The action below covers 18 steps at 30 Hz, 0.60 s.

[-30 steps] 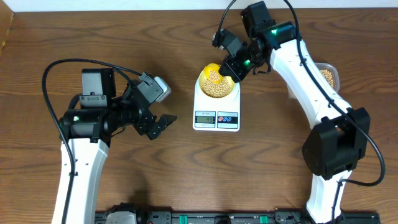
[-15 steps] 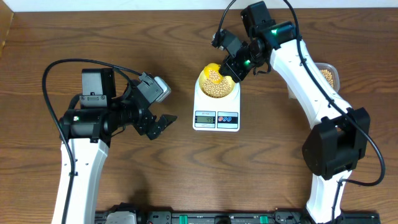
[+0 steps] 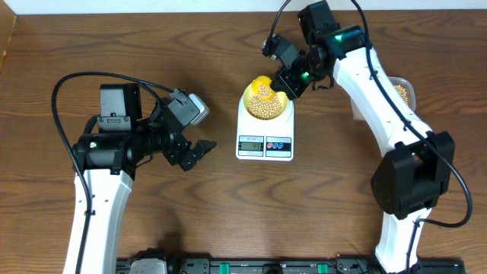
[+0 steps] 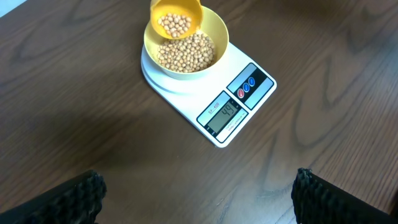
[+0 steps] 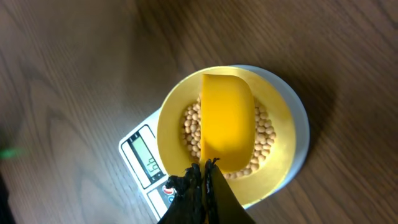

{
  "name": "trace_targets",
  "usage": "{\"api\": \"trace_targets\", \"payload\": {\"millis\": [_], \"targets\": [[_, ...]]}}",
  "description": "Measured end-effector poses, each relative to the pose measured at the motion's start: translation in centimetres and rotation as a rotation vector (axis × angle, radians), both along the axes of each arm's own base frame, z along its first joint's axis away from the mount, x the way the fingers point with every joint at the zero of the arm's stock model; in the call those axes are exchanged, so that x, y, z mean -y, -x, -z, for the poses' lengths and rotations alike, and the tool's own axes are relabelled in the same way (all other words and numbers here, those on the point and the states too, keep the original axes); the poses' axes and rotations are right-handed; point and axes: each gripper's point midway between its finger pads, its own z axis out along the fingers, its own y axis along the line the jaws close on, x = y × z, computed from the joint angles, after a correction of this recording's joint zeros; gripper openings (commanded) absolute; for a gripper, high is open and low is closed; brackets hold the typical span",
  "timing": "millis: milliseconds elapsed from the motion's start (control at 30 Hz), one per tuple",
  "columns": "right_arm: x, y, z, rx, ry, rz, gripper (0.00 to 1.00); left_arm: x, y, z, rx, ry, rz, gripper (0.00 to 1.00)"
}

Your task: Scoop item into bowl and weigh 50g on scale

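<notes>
The white scale (image 3: 265,144) stands mid-table with the yellow-green bowl (image 3: 248,104) on its platform. Tan beans (image 3: 266,108) lie in the bowl. My right gripper (image 3: 291,79) is shut on the handle of a yellow scoop (image 3: 262,87), which hangs tilted over the bowl with some beans in it. The right wrist view shows the scoop's underside (image 5: 227,121) above the bowl (image 5: 168,124) and the beans (image 5: 264,134). My left gripper (image 3: 196,152) is open and empty, left of the scale. In the left wrist view the scale (image 4: 239,99) reads 49 and the scoop (image 4: 177,18) holds beans.
A clear tub (image 3: 402,91) with more beans sits at the right edge, partly hidden behind the right arm. Bare wooden table (image 3: 228,46) surrounds the scale. A black rail runs along the front edge (image 3: 251,266).
My right gripper and the scoop have shifted very slightly toward the back right over the bowl. The left arm has not moved.
</notes>
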Motion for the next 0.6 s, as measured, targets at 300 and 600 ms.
{"api": "trace_targets", "payload": {"millis": [300, 600], "targets": [[0.12, -0.06, 0.02, 0.013, 0.003, -0.016, 0.01, -0.01, 0.00, 0.00, 0.000, 0.000, 0.000, 0.98], [0.10, -0.06, -0.02, 0.016, 0.003, -0.021, 0.01, 0.00, 0.00, 0.00, 0.000, 0.000, 0.000, 0.98]]}}
